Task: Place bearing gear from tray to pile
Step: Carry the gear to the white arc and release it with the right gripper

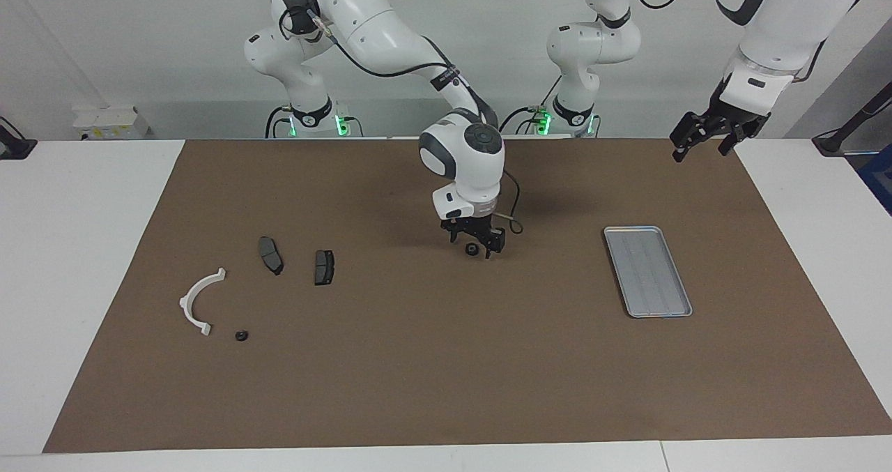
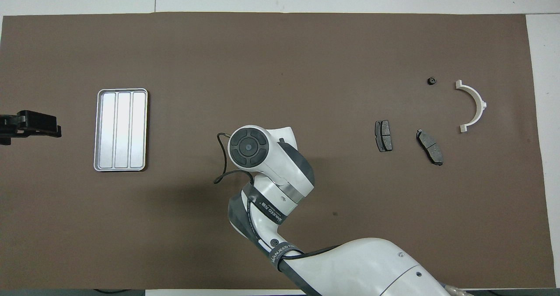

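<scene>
A small black bearing gear (image 1: 472, 249) sits low at the mat's middle, between the fingers of my right gripper (image 1: 475, 247), which stand open wider than the gear. The overhead view hides this gripper and gear under the right wrist. The silver ribbed tray (image 1: 648, 271) (image 2: 121, 130) lies empty toward the left arm's end. The pile lies toward the right arm's end: a white semicircular bracket (image 1: 201, 301) (image 2: 473, 106) and two dark brake pads (image 1: 270, 254) (image 1: 324, 267). My left gripper (image 1: 702, 150) (image 2: 30, 124) waits open, raised over the mat's edge beside the tray.
A second small black gear (image 1: 241, 335) (image 2: 432, 81) lies beside the white bracket, farther from the robots than the brake pads. The brown mat (image 1: 446, 388) covers most of the white table. A black cable (image 2: 221, 165) loops off the right wrist.
</scene>
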Controlling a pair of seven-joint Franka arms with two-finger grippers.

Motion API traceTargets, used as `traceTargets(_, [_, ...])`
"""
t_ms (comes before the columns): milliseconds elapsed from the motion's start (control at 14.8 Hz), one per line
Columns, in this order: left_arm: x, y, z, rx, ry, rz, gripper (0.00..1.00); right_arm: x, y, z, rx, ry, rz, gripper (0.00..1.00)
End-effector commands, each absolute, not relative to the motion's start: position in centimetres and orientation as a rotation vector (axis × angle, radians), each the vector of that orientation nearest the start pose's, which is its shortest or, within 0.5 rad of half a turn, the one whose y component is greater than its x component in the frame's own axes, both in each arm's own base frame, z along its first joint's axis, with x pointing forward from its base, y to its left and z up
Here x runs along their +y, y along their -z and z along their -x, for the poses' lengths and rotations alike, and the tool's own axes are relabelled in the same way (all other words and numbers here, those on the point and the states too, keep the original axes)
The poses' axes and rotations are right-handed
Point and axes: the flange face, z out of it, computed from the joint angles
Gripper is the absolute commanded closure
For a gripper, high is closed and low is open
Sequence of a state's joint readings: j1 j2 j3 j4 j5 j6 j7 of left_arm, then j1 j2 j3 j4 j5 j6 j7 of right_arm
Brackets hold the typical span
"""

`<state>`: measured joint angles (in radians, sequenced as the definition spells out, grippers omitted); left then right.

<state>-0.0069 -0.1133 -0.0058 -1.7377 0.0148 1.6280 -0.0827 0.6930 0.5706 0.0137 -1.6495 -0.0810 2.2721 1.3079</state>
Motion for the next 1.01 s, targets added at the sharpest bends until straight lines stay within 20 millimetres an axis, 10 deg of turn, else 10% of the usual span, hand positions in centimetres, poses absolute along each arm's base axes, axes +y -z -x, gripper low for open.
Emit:
traceTargets(0, [-0.6, -61.6, -51.7, -0.083, -0.023, 3.123, 0.0, 45.4, -27.7, -52.6, 0.856, 0.144, 3.0, 0.0])
traceTargets(202, [-0.6, -61.5, -51.7, -0.083, -0.023, 3.124, 0.0, 45.0, -27.6, -52.9, 0.861, 0.141, 3.006, 0.2])
traceTargets(472, [-0.5, -61.6, -51.6, -0.091, -0.026, 3.127, 0.0, 44.9, -28.3, -53.4, 0.879, 0.129, 3.004, 1.0])
traceTargets(945, [-0.2, -62.9, -51.4, -0.098, -0.024, 3.128, 0.0, 44.6, -28.9, -54.0, 0.882, 0.126, 3.03, 1.0])
